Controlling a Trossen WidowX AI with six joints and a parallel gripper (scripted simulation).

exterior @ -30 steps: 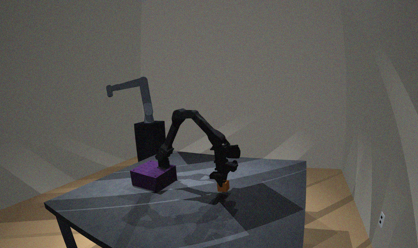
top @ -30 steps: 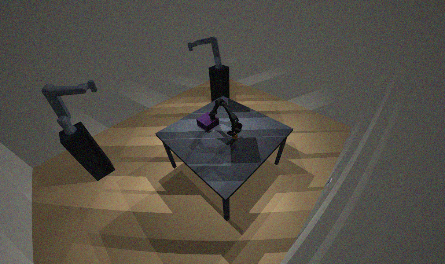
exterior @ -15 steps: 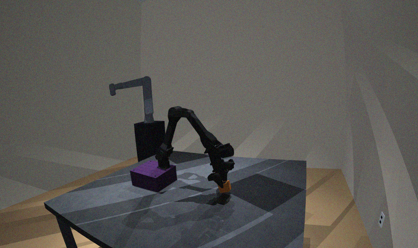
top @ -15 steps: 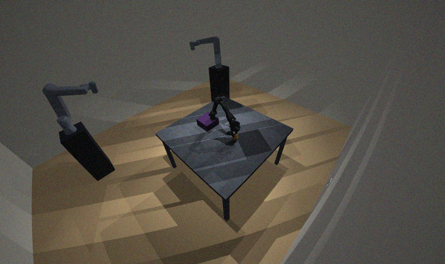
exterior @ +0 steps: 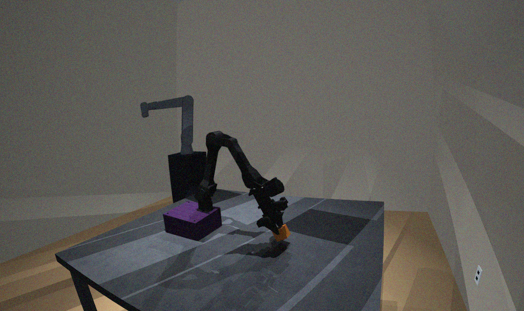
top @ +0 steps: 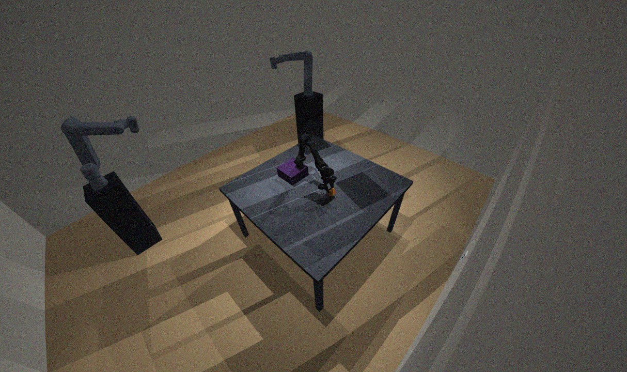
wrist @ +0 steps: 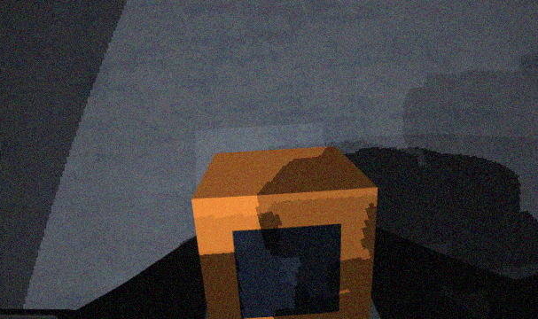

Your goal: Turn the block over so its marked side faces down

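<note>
The orange block [top: 332, 191] [exterior: 282, 233] [wrist: 286, 213] is held tilted above the table [top: 306, 249] [exterior: 147, 247] [wrist: 251, 66]. Its dark blue square mark [wrist: 291, 270] is on the face turned to the wrist camera, back toward the gripper. My gripper [top: 329, 189] [exterior: 280, 230] is shut on the block, with a finger on either side of it in the wrist view. The arm slants down and outward. The block's shadow lies below it on the table, apart from it. The block's underside is hidden.
The arm stands on a purple box [top: 291, 170] [exterior: 190, 212] on the table. Two grey arms on black pedestals [top: 121, 217] [top: 309, 115] [exterior: 186, 173] stand beyond the table. Sharp light patches and dark shadows cross the table top.
</note>
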